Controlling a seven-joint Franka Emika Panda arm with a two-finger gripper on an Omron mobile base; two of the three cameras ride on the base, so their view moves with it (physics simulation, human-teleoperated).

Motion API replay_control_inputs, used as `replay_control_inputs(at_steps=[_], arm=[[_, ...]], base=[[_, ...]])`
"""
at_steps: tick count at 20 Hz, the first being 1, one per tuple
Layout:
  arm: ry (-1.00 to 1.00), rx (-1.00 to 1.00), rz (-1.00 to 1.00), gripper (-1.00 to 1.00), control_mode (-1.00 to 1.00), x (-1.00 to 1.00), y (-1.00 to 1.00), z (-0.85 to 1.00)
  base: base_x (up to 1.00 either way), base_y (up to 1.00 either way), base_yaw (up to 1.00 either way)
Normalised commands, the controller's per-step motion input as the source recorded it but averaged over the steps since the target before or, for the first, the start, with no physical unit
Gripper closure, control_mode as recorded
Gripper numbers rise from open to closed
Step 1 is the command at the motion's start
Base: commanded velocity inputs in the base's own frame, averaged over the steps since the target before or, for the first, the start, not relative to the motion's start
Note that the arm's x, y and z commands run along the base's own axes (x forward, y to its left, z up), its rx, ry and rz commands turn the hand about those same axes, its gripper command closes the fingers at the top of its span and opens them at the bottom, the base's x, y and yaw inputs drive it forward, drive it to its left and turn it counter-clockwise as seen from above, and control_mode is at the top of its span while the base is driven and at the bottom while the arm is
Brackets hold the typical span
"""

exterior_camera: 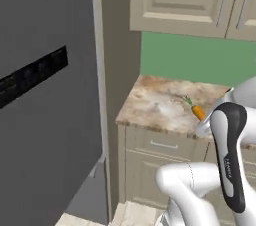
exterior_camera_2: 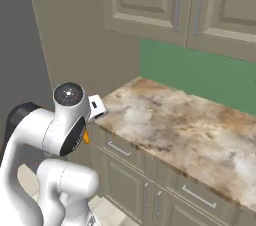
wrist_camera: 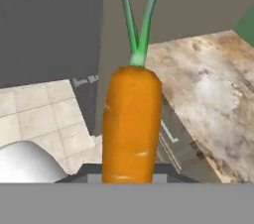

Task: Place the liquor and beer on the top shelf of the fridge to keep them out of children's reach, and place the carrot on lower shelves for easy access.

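Orange carrot [wrist_camera: 131,124] in closed tool [wrist_camera: 128,177]

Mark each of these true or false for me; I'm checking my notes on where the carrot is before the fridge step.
1. The gripper is shut on the carrot. True.
2. The carrot lies flat on the counter. False: it is held up in the gripper, off the marble counter.
3. The carrot's green stem points away from the hand camera. True.
4. The carrot already sits on a shelf inside the fridge. False: it is still in the gripper, beside the counter's edge.
5. The wall behind the counter is red. False: that wall is green, under beige cabinets.
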Motion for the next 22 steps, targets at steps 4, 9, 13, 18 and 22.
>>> replay_control_inputs(at_steps=[4,9,13,18,22], arm=[[0.00,0.00,0.00,1.00,1.00,0.00,0.00,0.00],[0.00,0.00,0.00,1.00,1.00,0.00,0.00,0.00],[0.00,0.00,0.00,1.00,1.00,0.00,0.00,0.00],[0.00,0.00,0.00,1.00,1.00,0.00,0.00,0.00],[0.00,0.00,0.00,1.00,1.00,0.00,0.00,0.00]], base=[[-0.61,0.07,0.73],[-0.54,0.48,0.77],[-0.56,0.56,0.79],[-0.58,0.57,0.76],[-0.22,0.71,0.61]])
